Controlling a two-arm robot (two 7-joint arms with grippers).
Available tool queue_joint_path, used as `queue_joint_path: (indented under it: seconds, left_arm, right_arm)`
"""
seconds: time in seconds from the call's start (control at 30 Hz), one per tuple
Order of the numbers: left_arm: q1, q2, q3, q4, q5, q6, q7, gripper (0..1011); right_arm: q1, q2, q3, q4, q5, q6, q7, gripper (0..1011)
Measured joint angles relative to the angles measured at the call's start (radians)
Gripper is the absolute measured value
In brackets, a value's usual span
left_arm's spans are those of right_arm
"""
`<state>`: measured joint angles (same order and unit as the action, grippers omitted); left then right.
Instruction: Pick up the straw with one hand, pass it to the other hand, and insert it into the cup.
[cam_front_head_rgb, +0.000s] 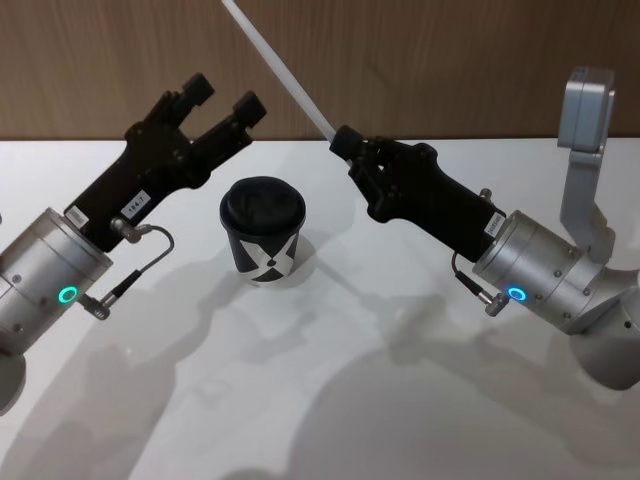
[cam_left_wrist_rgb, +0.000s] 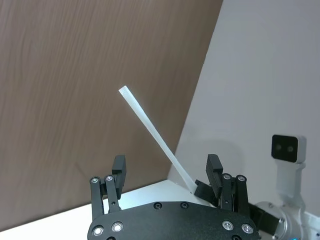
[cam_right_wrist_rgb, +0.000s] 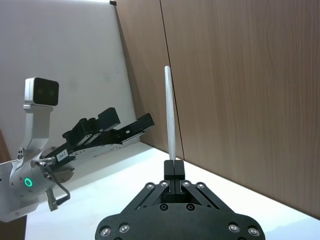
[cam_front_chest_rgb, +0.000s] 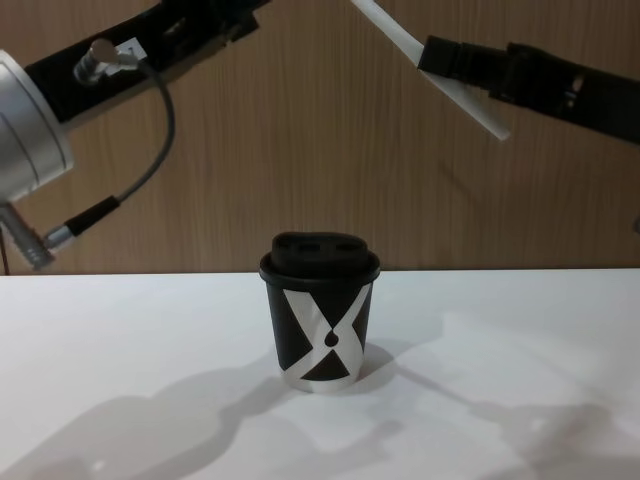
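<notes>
Clamping the straw (cam_front_head_rgb: 280, 69) in my right gripper (cam_front_head_rgb: 340, 140), one o'clock of the cup (cam_front_head_rgb: 262, 235); left gripper (cam_front_head_rgb: 224, 97) gapes wide at eleven, so I'd feed the straw squarely between its jaws.

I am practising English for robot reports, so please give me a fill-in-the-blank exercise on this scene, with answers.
1. The straw sticks out of the right gripper, whose jaws are ____.
2. The left gripper holds nothing, and its jaws are ____.
3. The cup on the table has a lid whose colour is ____.
Missing words: shut; open; black.
</notes>
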<state>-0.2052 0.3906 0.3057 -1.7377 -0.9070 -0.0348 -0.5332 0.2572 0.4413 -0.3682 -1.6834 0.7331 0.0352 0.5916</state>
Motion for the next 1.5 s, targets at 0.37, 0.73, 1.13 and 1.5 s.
queue_joint_path:
  seconds: [0.37, 0.73, 1.13, 1.5]
  left_arm:
    - [-0.041, -0.027, 0.022, 0.046, -0.081, 0.045, -0.027, 1003]
    - [-0.078, -0.048, 0.046, 0.084, -0.130, 0.062, -0.064, 1003]
    - [-0.106, -0.067, 0.063, 0.118, -0.169, 0.072, -0.074, 1003]
    - [-0.138, -0.085, 0.081, 0.156, -0.192, 0.079, -0.078, 1003]
  right_arm:
    - [0.000, 0.000, 0.000, 0.000, 0.000, 0.000, 0.000, 1]
    - [0.000, 0.000, 0.000, 0.000, 0.000, 0.000, 0.000, 1]
    - [0.000, 0.000, 0.000, 0.000, 0.000, 0.000, 0.000, 1]
    - [0.000, 0.000, 0.000, 0.000, 0.000, 0.000, 0.000, 1]
